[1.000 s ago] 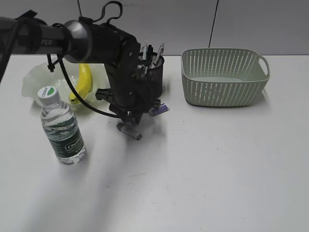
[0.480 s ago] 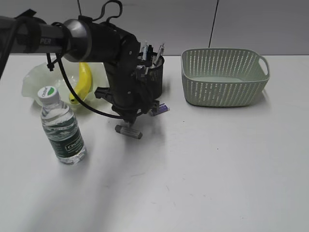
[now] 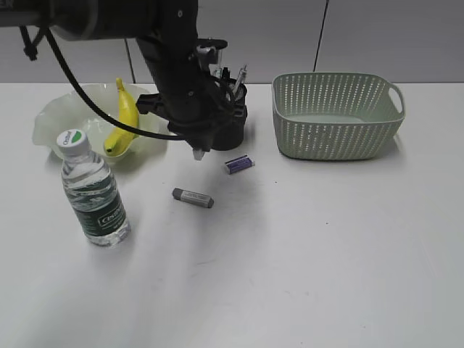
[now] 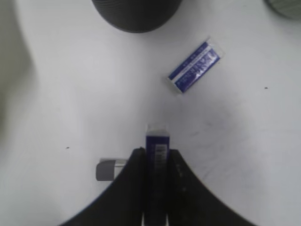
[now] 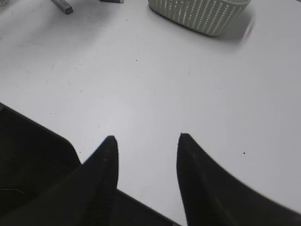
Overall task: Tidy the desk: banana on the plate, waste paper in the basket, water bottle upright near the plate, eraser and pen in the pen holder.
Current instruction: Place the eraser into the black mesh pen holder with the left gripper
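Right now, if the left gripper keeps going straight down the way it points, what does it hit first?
Probably bare desk. The left gripper, shut on a blue eraser, points at open tabletop between the grey eraser and the blue-labelled eraser. Depth is unclear; the grey one lies close.

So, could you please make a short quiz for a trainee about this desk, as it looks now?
1. True or false: the banana lies in the plate.
2. What does the left gripper hold? A) a pen B) a blue eraser C) crumpled paper
3. Which two small things lie loose on the desk in front of the pen holder?

Key: 1 true. 2 B. 3 a second blue eraser and a short grey stick.
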Controlling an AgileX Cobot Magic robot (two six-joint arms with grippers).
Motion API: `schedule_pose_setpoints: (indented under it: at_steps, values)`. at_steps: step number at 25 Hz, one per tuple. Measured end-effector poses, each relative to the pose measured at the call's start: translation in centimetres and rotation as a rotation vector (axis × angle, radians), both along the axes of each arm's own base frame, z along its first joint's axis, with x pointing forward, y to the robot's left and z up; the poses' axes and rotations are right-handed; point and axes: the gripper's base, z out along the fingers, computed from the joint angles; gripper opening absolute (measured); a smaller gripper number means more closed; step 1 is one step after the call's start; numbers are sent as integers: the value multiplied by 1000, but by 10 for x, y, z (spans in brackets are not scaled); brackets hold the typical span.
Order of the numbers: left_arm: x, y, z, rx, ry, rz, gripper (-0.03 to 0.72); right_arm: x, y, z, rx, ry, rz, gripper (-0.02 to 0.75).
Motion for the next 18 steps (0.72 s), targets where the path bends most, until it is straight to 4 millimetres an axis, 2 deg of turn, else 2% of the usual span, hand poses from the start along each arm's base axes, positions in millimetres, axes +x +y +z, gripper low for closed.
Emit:
schedule_pose_setpoints:
  at_steps: [5, 10, 14, 18]
  values:
    - [-10, -5, 34, -81, -60, -10, 78, 0, 0, 0, 0, 0, 0, 339]
    - [0, -13, 58, -207, -256, -22, 78, 0, 0, 0, 0, 0, 0, 339]
    - [14, -18, 64, -308, -409, -22, 78, 0, 0, 0, 1, 0, 0, 339]
    - [33, -15, 56, -362, -500, 2, 78, 0, 0, 0, 1, 0, 0, 339]
